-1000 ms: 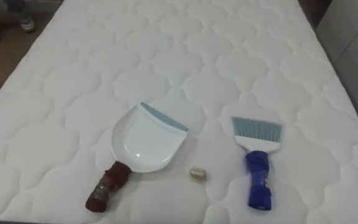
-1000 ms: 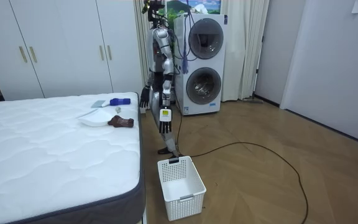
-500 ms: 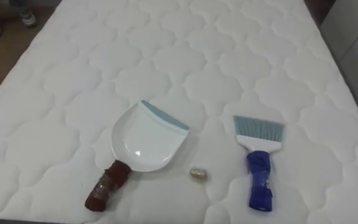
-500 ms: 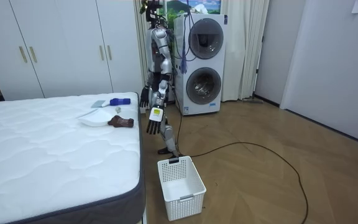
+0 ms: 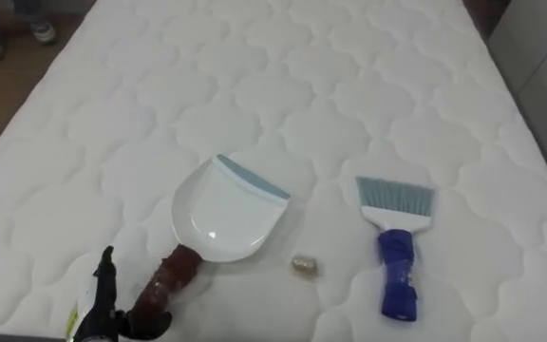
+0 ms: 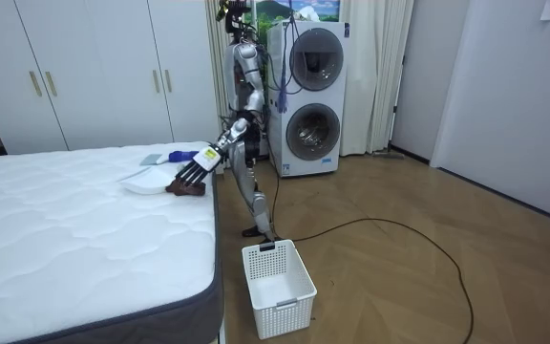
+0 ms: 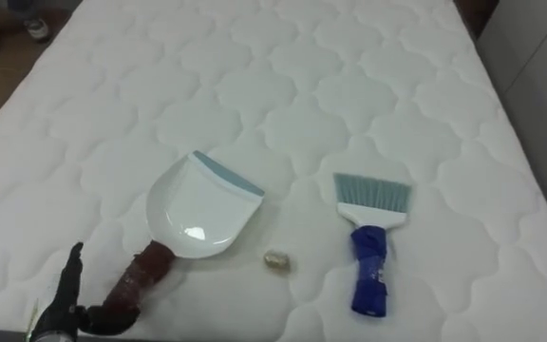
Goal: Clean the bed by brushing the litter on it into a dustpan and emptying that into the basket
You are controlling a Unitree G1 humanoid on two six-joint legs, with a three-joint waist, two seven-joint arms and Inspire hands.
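White quilted bed (image 5: 349, 76), seen from above in the eye views. Three things lie on its near part. A white dustpan (image 5: 221, 214) with a blue-grey lip lies flat, its lip pointing away from the robot and its brown-wrapped handle (image 5: 164, 280) pointing toward the robot's lower left. A blue-handled brush (image 5: 394, 242) lies well to the right of the pan, bristles away from the robot. A small tan scrap (image 5: 303, 265) lies between them, just beside the pan's near right edge.

The left hand (image 5: 101, 309) enters at the lower left, immediately left of the handle's near end. Its fingers (image 5: 108, 261) are straight and spread, not curled round anything. The thumb reaches toward the handle's end; whether it touches cannot be told. Pan, brush and scrap all rest on the mattress, none held.

In the room view the robot stands at the bed's end, leaning forward with the left arm stretched over the mattress edge. A white basket (image 6: 277, 277) stands on the floor beside the bed's corner.
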